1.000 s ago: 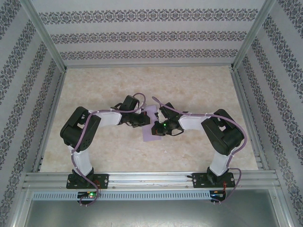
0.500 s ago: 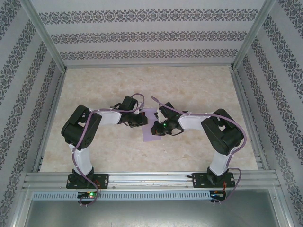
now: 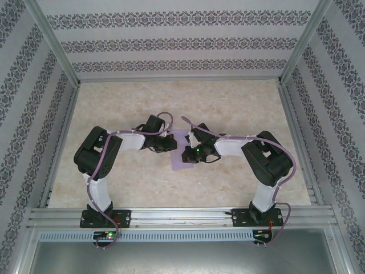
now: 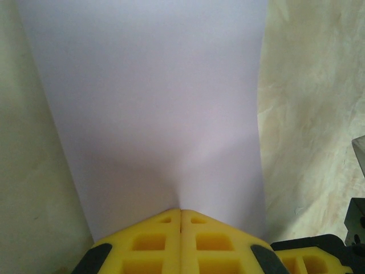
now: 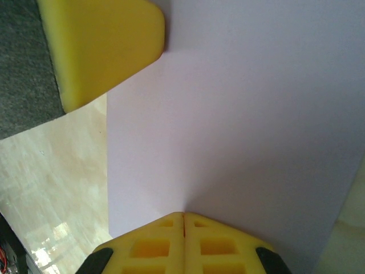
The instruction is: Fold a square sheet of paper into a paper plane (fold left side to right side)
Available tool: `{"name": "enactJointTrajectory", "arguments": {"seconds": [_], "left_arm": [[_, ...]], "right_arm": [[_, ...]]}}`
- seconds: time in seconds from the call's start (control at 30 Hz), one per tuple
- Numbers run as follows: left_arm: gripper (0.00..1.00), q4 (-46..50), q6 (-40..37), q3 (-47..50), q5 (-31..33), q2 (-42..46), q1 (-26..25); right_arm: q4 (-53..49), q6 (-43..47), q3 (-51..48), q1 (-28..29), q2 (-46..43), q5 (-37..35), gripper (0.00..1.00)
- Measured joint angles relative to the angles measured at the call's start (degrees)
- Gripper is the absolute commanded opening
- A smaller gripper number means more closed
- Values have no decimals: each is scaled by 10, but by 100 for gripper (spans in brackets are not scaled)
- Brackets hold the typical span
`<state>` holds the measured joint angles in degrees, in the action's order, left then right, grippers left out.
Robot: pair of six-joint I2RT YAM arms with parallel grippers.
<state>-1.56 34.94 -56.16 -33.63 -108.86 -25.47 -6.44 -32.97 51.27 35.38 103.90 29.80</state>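
Surface: the pale marbled surface [image 3: 171,103] is our landmark, and everything below is placed against it.
Arms: the left arm [image 3: 100,154] and the right arm [image 3: 265,160] rise from the near edge of the surface and bend inward to meet over its middle.
Sheet: the lavender sheet of paper [image 3: 180,164] lies flat near the middle of the surface. It is longer than it is wide, so we judge the side-to-side fold is laid over, though we cannot make out separate layers.
Left pincer: the left pincer [image 4: 181,212] is closed, its yellow tips together and resting on the sheet's left part. We see nothing gripped between them.
Right pincer: the right pincer [image 5: 183,214] is closed the same way. Its tips press on the sheet's right part, slightly closer to the near edge of the surface.
Handling: we expect the sheet to be very light, thin and limp. It would slide easily on the smooth surface and keep any crease we give it, wanted or not.
Where to hold: lying flat, it offers no thick edge. We would pin it with one closed tip and pinch just inside a free corner with the other.
Risk: dragging a tip across unpinned paper could wrinkle or skew it.
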Motion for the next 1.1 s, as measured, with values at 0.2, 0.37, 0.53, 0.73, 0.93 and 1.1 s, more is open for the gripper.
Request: {"name": "enactJointTrajectory", "arguments": {"seconds": [0.2, 0.37, 0.53, 0.73, 0.93, 1.1], "left_arm": [[0, -15, 0, 0, -6, -6, 6], [0, -19, -3, -2, -9, -9, 12], [0, -18, -7, -19, -17, -23, 22], [0, -14, -13, -53, -28, -48, 33], [0, 3, -19, -85, -26, -66, 47], [0, 8, -24, -113, -17, -83, 65]], "right_arm": [[10, 2, 0, 0, 2, -4, 0], [19, 3, 0, -3, 4, -5, 0], [36, 4, 0, -4, 7, -11, 0], [59, 4, 0, -4, 11, -29, 0], [65, 4, 0, -4, 12, -34, 0], [65, 4, 0, -5, 12, -34, 0]]}}
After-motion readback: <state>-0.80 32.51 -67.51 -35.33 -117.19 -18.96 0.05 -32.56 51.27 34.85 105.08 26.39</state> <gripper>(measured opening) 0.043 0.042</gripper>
